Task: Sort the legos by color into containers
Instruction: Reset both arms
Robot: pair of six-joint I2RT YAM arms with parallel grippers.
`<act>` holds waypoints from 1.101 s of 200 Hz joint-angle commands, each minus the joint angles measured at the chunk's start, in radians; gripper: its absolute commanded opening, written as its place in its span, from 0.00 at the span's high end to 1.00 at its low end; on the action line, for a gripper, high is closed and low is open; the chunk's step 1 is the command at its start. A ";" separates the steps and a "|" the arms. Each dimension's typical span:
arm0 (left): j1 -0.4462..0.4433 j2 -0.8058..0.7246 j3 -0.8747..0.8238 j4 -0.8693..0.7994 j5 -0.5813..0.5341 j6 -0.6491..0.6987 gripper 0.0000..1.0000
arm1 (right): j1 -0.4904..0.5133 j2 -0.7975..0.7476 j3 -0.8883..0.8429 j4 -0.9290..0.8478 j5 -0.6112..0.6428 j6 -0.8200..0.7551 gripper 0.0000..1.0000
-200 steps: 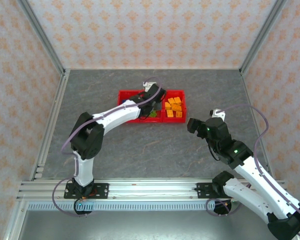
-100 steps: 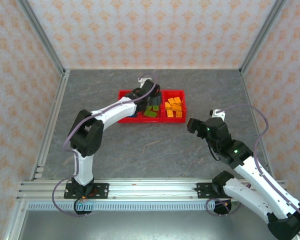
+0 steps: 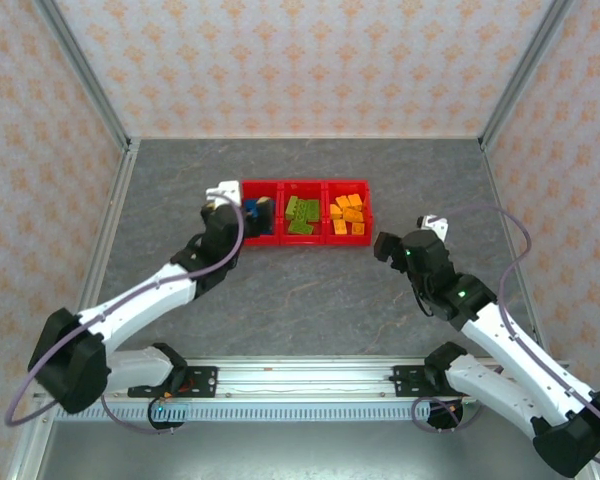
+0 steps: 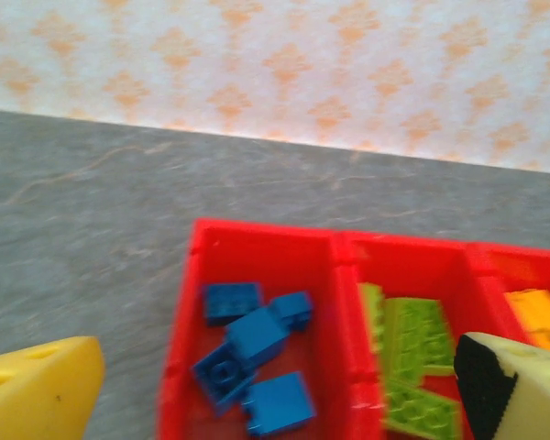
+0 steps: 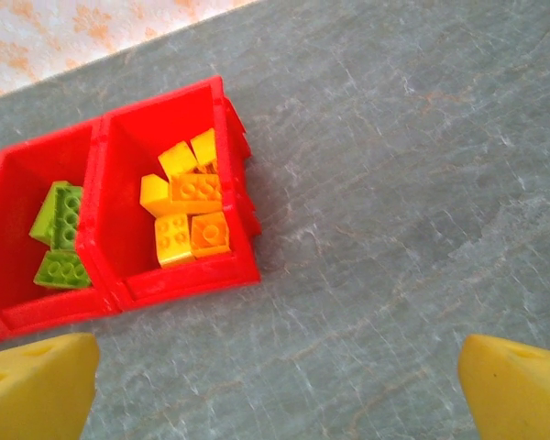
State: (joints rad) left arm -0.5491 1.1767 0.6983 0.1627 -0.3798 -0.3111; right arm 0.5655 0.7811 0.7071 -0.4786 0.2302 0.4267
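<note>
- Top external: the containers (image 3: 305, 186) sit as a red row toward 12 o'clock of the table (image 3: 310, 300). From 9 o'clock to 3 o'clock they hold the blue legos (image 3: 249, 208), the green legos (image 3: 302, 214) and the orange legos (image 3: 348, 214). The left gripper (image 3: 252, 218) hangs at the 9 o'clock end of the row, over the blue bin. The right gripper (image 3: 383, 246) waits at 4 o'clock of the row, apart from it. I see no loose brick on the grey surface, though the arms may hide a little of it.
- Left wrist: the yellow fingers (image 4: 37, 390) stand wide apart at the 7 and 5 o'clock corners, with nothing between them. Blue bricks lie in a small heap below, green ones in the next compartment toward 3 o'clock.
- Right wrist: the jaws gape as well, empty, above bare table. The orange bin lies toward 10 o'clock, the green bin beside it at 9 o'clock.
- Judgement: each colour has its own bin, so the sort looks finished or very nearly so. The next move calls for lifting the left arm clear of the rim and checking the table for stragglers.
</note>
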 commanded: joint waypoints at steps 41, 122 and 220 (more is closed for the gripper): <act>0.077 -0.385 -0.483 0.440 -0.233 0.092 0.01 | -0.003 -0.048 -0.255 0.849 0.300 -0.322 0.00; 0.084 -0.920 -0.872 0.693 -0.484 0.324 0.01 | -0.259 0.593 -0.485 1.585 0.287 -0.566 0.00; 0.288 -0.374 -0.854 1.034 -0.158 0.349 0.01 | -0.475 0.781 -0.560 1.936 0.022 -0.449 0.00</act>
State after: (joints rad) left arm -0.3195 0.6525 0.0048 1.0054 -0.6739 0.0280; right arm 0.1440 1.4921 0.1425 1.3193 0.3096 -0.1089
